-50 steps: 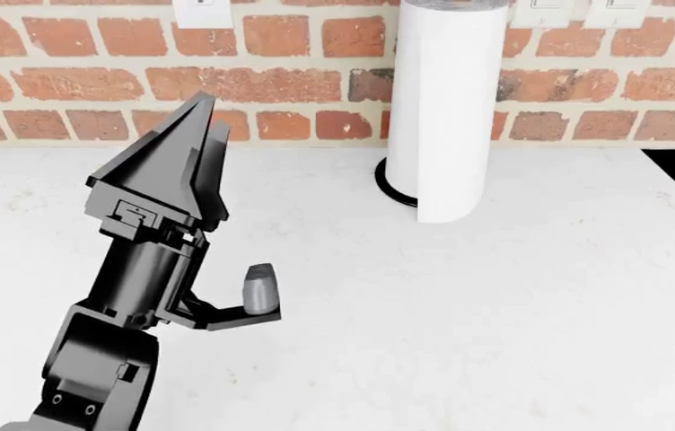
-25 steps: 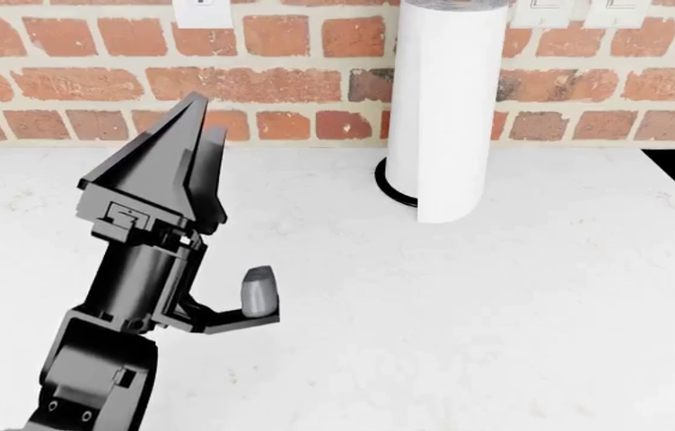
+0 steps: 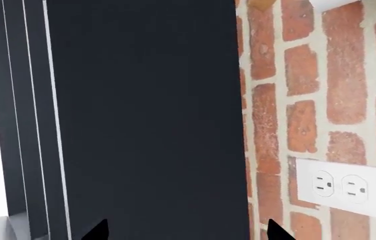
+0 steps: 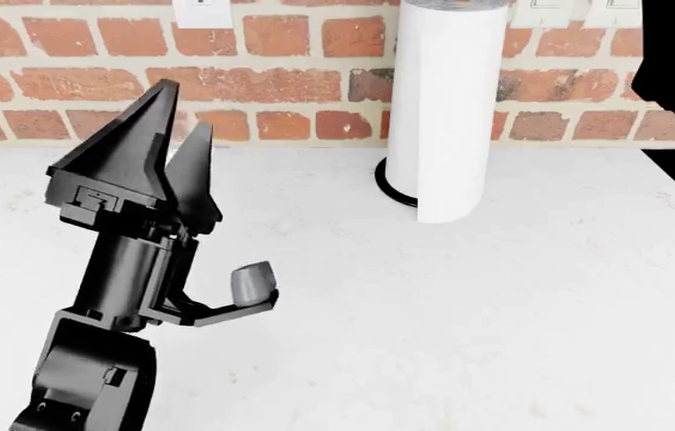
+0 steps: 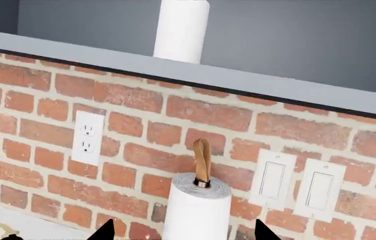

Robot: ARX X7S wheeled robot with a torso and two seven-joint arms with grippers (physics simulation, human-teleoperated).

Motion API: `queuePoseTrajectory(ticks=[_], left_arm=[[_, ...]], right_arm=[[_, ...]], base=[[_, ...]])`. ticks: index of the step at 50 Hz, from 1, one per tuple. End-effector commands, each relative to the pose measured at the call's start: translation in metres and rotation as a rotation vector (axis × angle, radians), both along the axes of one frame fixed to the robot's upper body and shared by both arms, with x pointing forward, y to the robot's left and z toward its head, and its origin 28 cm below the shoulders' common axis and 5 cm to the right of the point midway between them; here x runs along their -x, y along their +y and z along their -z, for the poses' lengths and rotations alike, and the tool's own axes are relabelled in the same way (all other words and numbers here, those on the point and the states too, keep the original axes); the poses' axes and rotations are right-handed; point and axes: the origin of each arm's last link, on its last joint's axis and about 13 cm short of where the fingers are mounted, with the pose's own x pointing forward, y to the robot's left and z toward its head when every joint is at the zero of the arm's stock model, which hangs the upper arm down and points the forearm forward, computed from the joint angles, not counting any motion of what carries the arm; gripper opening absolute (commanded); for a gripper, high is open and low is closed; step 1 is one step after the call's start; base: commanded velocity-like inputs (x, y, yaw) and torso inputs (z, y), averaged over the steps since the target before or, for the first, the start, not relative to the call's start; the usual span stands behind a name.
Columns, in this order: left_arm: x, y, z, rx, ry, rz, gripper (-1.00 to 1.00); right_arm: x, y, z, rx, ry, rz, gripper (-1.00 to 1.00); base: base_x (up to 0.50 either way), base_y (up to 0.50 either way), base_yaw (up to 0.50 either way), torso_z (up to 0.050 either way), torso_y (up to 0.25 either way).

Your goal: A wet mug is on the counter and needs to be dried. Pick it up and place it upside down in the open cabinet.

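left gripper (image 4: pixel 182 108): nearest thing in the head view, pointing up over the counter. Half a second ago its fingers were pressed together; now there's a gap and it has drifted left. Parted a bit, nothing in it.
counter (image 4: pixel 494 314): white, and no mug on the part I can see, same as a second ago.
paper towel roll (image 4: pixel 440 108): standing at the back of the counter, hasn't budged.
right gripper (image 5: pixel 184 231): its own camera shows both tips spread wide with nothing between them. In the head view a dark chunk has just popped into the top right corner, which I'd guess is this arm up high.
brick wall (image 4: pixel 74 81): behind everything.
cabinet (image 5: pixel 308 40): open, grey inside, right above the bricks.
mug (image 5: pixel 181 30): a white cylinder standing upright on the cabinet floor, above the roll. No handle showing, and I can't say for sure which end is up.
what it means: looks to me like the placing is done and both arms are just clearing off. Only doubt is whether it's really upside down.
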Motion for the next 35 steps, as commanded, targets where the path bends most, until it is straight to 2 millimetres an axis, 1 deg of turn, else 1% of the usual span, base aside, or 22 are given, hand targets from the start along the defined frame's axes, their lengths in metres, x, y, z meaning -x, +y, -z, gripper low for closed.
queuePoseTrajectory(ticks=[1, 3, 6, 11, 15, 21, 25, 28, 30, 32, 33, 35], left_arm=[[0.006, -0.001, -0.005, 0.126, 0.069, 0.013, 1.00], [0.008, -0.003, -0.008, 0.160, 0.092, 0.023, 1.00], [0.008, -0.004, -0.011, 0.254, 0.200, 0.040, 1.00], [0.008, -0.003, -0.018, 0.438, 0.343, 0.077, 1.00], [0.012, -0.003, -0.029, 0.596, 0.452, 0.115, 1.00], [0.023, -0.003, -0.038, 0.828, 0.657, 0.203, 1.00], [0.034, 0.000, -0.046, 0.972, 0.761, 0.279, 1.00], [0.037, 0.004, -0.049, 1.011, 0.791, 0.310, 1.00], [0.036, 0.009, -0.050, 1.089, 0.831, 0.354, 1.00], [0.033, 0.029, -0.069, 1.237, 0.638, 0.290, 1.00], [0.031, 0.032, -0.075, 1.285, 0.590, 0.269, 1.00], [0.034, 0.024, -0.076, 1.329, 0.561, 0.255, 1.00]], right_arm=[[0.002, -0.005, 0.008, -0.013, 0.003, 0.019, 1.00], [0.003, -0.005, 0.009, -0.015, 0.000, 0.022, 1.00], [0.004, -0.006, 0.010, -0.016, -0.004, 0.028, 1.00], [0.006, -0.011, 0.013, -0.028, -0.006, 0.042, 1.00], [0.008, -0.014, 0.016, -0.038, -0.003, 0.055, 1.00], [0.011, -0.020, 0.027, -0.043, 0.005, 0.075, 1.00], [0.015, -0.025, 0.036, -0.056, 0.004, 0.079, 1.00], [0.016, -0.028, 0.041, -0.069, 0.003, 0.084, 1.00], [0.017, -0.029, 0.043, -0.076, 0.002, 0.086, 1.00], [0.018, -0.030, 0.045, -0.079, 0.002, 0.087, 1.00], [0.018, -0.030, 0.047, -0.079, 0.003, 0.087, 1.00], [0.019, -0.030, 0.049, -0.079, 0.004, 0.089, 1.00]], base=[[0.00, 0.00, 0.00, 0.000, 0.000], [0.00, 0.00, 0.00, 0.000, 0.000], [0.00, 0.00, 0.00, 0.000, 0.000], [0.00, 0.00, 0.00, 0.000, 0.000], [0.00, 0.00, 0.00, 0.000, 0.000], [0.00, 0.00, 0.00, 0.000, 0.000], [0.00, 0.00, 0.00, 0.000, 0.000], [0.00, 0.00, 0.00, 0.000, 0.000], [0.00, 0.00, 0.00, 0.000, 0.000], [0.00, 0.00, 0.00, 0.000, 0.000], [0.00, 0.00, 0.00, 0.000, 0.000], [0.00, 0.00, 0.00, 0.000, 0.000]])
